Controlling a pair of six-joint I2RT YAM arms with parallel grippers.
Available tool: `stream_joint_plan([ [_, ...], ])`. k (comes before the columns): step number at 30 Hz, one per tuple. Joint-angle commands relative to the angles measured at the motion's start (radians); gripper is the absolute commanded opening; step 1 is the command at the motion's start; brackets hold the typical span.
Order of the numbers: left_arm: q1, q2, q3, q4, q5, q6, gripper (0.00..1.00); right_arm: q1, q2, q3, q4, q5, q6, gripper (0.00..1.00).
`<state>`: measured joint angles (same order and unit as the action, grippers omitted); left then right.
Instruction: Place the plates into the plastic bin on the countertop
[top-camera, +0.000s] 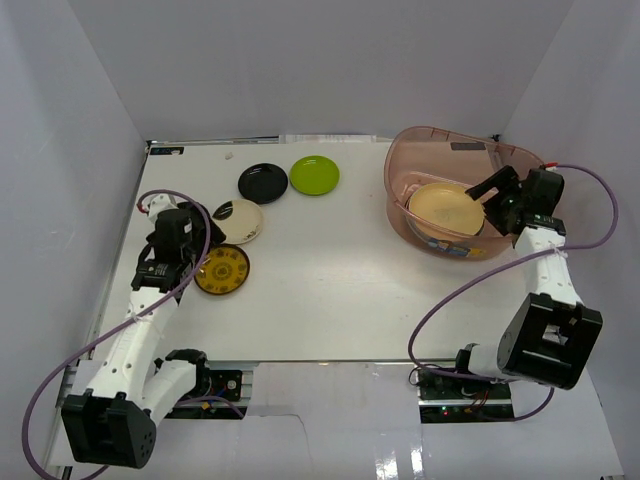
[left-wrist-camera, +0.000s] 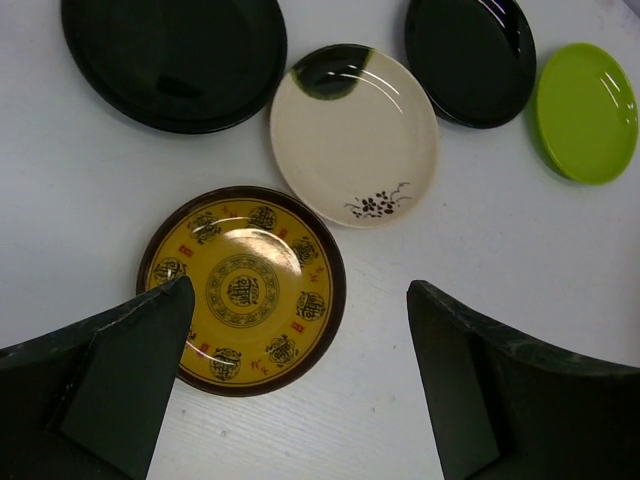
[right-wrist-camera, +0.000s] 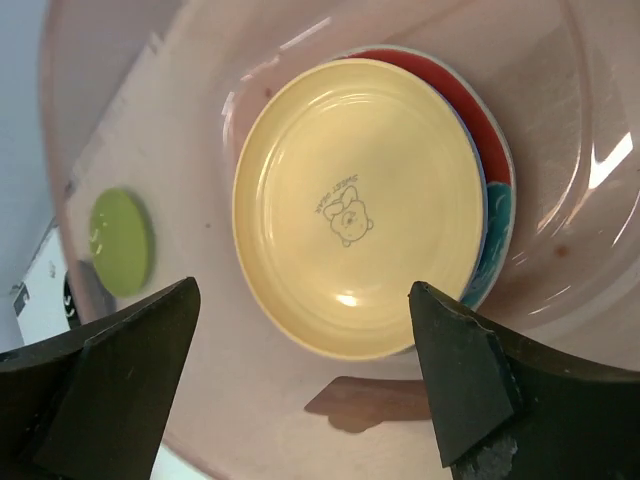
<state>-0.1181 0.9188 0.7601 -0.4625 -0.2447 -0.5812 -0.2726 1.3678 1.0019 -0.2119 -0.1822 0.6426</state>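
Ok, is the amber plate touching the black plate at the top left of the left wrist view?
Apart. The left wrist view shows a strip of bare white countertop between the amber plate and that black plate.

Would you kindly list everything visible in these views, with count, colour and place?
black plates: two, glossy black, far left of the countertop
lime green plate: one, beside a black plate
cream-and-black plate: one, between the black plates
amber plate: one, patterned, dark rim, nearest left
plastic bin: one, translucent pinkish, far right
pale orange plate: one, topmost in bin
red-and-teal plate: one, beneath it
countertop: one, white
left gripper: open, over amber plate
right gripper: open, over bin
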Motion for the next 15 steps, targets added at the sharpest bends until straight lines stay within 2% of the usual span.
stream_joint_plan([
  [1, 0.041, -0.006, 0.024, -0.008, -0.054, -0.035, 0.98, 0.019, -0.146, 0.04, -0.001, 0.013, -0.027, 0.91],
  [4, 0.075, 0.046, 0.036, -0.005, -0.033, -0.052, 0.98, 0.103, -0.264, -0.02, 0.058, 0.023, -0.023, 0.95],
  [6, 0.113, 0.067, 0.028, 0.018, 0.016, -0.078, 0.98, 0.251, -0.327, -0.097, 0.1, 0.082, -0.021, 1.0],
  [7, 0.148, 0.081, 0.022, 0.025, 0.04, -0.088, 0.98, 0.388, -0.382, -0.123, 0.138, 0.102, -0.018, 0.95],
  [9, 0.216, 0.1, 0.013, 0.039, 0.1, -0.118, 0.98, 0.527, -0.42, -0.216, 0.195, 0.153, 0.017, 0.79],
  [10, 0.239, 0.13, 0.008, 0.041, 0.113, -0.129, 0.98, 0.673, -0.433, -0.251, 0.276, 0.171, 0.034, 0.75],
  [11, 0.273, 0.147, 0.005, 0.044, 0.123, -0.158, 0.98, 0.752, -0.429, -0.3, 0.307, 0.241, 0.046, 0.64],
  [12, 0.291, 0.166, 0.004, 0.047, 0.148, -0.172, 0.98, 0.827, -0.39, -0.315, 0.333, 0.281, 0.052, 0.56],
  [13, 0.31, 0.184, -0.001, 0.051, 0.156, -0.189, 0.97, 0.969, -0.354, -0.315, 0.347, 0.315, 0.052, 0.52],
  [14, 0.336, 0.218, -0.004, 0.07, 0.16, -0.219, 0.97, 1.036, -0.314, -0.301, 0.376, 0.37, 0.051, 0.45],
  [15, 0.347, 0.233, -0.008, 0.08, 0.156, -0.236, 0.96, 1.09, -0.214, -0.286, 0.39, 0.388, 0.043, 0.42],
])
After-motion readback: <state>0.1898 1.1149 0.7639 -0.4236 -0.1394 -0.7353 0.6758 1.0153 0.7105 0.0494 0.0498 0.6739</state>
